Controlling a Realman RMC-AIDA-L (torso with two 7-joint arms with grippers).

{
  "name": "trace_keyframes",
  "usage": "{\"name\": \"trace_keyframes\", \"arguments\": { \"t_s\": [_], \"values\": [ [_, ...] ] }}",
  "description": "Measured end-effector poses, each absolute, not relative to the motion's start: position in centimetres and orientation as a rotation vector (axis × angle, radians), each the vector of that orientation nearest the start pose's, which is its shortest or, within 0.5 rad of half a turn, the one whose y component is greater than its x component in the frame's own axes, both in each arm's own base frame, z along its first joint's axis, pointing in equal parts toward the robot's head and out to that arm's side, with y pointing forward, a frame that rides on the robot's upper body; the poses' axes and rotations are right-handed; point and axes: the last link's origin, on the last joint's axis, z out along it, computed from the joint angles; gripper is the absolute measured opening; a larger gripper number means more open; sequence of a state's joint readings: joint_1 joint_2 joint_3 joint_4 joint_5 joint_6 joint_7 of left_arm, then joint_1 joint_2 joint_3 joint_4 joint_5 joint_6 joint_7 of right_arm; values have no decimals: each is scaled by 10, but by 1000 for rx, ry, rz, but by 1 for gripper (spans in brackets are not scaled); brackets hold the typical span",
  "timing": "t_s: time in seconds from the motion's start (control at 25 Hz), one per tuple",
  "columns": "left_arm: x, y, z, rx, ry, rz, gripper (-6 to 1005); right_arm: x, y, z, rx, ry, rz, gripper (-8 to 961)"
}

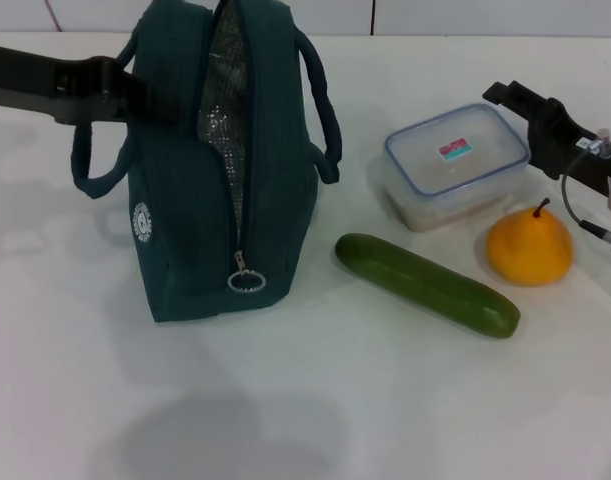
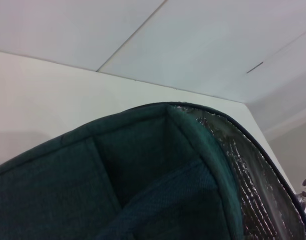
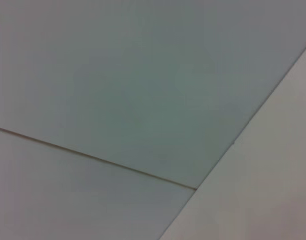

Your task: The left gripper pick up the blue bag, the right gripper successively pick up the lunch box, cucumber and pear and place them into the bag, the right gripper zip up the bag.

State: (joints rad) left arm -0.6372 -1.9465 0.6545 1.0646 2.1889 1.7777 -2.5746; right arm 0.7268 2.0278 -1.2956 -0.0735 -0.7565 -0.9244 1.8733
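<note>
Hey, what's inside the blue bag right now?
Through the open zip of the dark teal fabric bag, only silver foil lining shows. Its lower interior is hidden, though the lunch box, cucumber and pear lie outside.

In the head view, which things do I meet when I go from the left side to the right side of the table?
Left end effector at the bag's handle → blue bag → cucumber → pear → right end effector beside the lunch box, which sits behind the cucumber.
</note>
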Motion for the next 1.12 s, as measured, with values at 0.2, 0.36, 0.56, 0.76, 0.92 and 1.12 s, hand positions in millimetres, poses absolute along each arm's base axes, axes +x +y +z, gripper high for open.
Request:
{"name": "trace_keyframes", "arguments": {
  "t_s": [0.2, 0.36, 0.56, 0.76, 0.92, 1.12],
  "values": [
    [-222, 364, 110, -2415, -1658, -478, 39, 271, 399, -40, -1660, 1845, 1209, 756],
    [-223, 364, 110, -2419, -1652, -476, 40, 272, 397, -39, -1686, 1819, 1198, 748],
    [-223, 364, 110, -2423, -1646, -475, 40, 272, 398, -39, -1689, 1817, 1190, 460],
    [-224, 363, 110, -2422, -1647, -474, 40, 272, 398, -39, -1684, 1817, 1193, 256],
    [-224, 363, 110, -2424, -1641, -475, 41, 273, 397, -39, -1682, 1817, 1193, 164],
    [-225, 362, 110, -2421, -1644, -476, 41, 273, 396, -38, -1698, 1797, 1191, 132]
  ]
}}
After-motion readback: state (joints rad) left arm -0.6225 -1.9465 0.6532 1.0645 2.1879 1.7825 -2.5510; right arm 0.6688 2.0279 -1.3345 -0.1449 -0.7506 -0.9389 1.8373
